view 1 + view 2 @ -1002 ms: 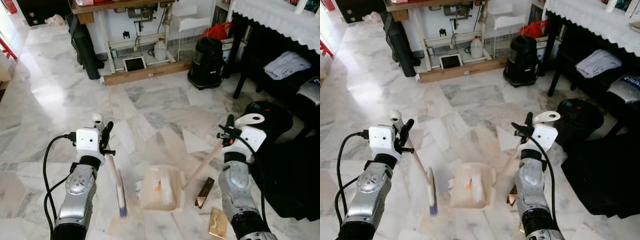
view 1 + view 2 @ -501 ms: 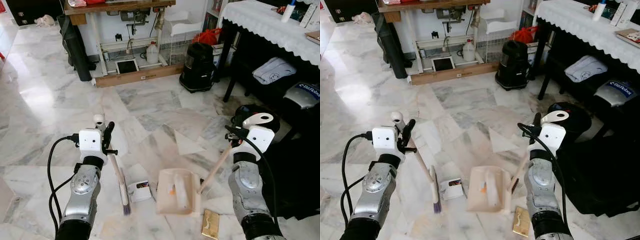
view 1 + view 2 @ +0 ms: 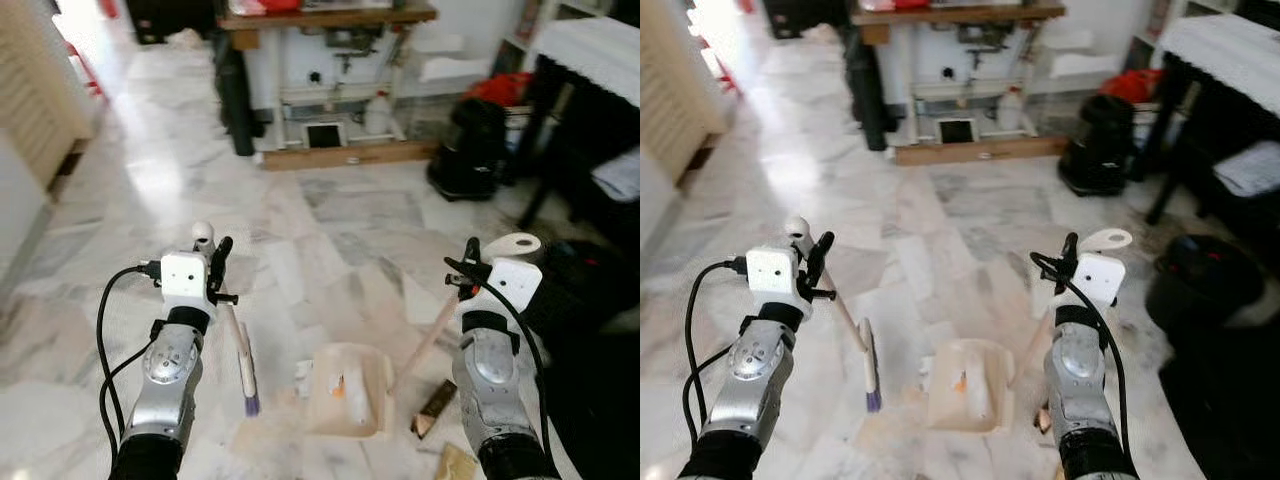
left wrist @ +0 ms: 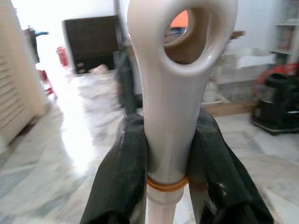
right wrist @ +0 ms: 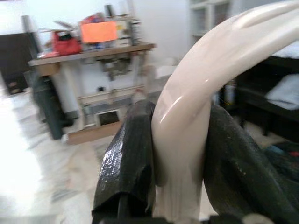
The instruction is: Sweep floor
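Observation:
My left gripper (image 3: 213, 266) is shut on the cream handle of a small broom (image 3: 244, 366). The handle slants down to purple bristles resting on the marble floor. In the left wrist view its black fingers (image 4: 121, 163) clamp the handle just below its hanging loop. My right gripper (image 3: 466, 276) is shut on the long handle of a cream dustpan (image 3: 352, 392), which lies flat on the floor between my arms. An orange scrap and a white piece lie inside the pan. A small white box (image 3: 303, 376) touches the pan's left edge.
A brown box (image 3: 436, 408) and a tan piece (image 3: 456, 463) lie on the floor by my right arm. Ahead stand a wooden workbench (image 3: 330, 20) and a black vacuum cleaner (image 3: 468, 150). A dark table (image 3: 590, 70) and a black bin (image 3: 585, 290) are on the right.
The camera has swung left and the picture is blurred; a beige wall now shows on the left. Both grippers keep their hold. The white box now sits against the dustpan.

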Tool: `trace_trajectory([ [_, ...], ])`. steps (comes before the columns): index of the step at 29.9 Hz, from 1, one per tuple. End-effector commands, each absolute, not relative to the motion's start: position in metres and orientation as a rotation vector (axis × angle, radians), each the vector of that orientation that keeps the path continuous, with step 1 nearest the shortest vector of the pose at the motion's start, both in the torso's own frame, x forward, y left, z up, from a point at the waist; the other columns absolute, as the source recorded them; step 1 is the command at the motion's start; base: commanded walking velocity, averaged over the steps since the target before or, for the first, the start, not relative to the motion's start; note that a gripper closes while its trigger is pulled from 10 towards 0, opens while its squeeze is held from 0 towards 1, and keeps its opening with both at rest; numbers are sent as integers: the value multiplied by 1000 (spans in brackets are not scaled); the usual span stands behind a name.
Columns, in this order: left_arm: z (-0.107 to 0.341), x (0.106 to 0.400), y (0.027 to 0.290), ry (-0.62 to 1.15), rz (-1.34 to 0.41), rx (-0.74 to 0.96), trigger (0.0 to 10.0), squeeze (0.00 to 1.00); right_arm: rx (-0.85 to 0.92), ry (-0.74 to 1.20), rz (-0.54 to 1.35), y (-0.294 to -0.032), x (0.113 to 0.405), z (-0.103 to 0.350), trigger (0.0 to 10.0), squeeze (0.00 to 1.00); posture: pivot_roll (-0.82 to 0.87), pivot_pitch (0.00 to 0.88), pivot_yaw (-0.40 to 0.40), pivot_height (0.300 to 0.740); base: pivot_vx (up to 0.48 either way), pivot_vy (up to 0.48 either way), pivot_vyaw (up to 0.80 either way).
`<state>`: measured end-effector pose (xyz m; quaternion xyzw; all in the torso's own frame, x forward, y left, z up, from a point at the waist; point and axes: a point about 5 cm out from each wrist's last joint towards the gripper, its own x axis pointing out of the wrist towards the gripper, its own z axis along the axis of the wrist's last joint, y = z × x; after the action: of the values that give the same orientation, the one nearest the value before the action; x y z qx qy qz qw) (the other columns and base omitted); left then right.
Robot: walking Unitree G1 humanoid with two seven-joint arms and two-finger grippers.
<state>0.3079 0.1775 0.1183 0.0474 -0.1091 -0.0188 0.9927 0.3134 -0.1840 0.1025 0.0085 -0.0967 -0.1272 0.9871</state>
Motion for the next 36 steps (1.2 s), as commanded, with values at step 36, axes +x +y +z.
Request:
trace_trajectory([
  [36, 118, 304, 177, -229, -35, 169, 10000, 0, 49, -228, -240, -184, 314, 111, 10000, 0, 85, 0, 10, 740, 0, 0, 800],
])
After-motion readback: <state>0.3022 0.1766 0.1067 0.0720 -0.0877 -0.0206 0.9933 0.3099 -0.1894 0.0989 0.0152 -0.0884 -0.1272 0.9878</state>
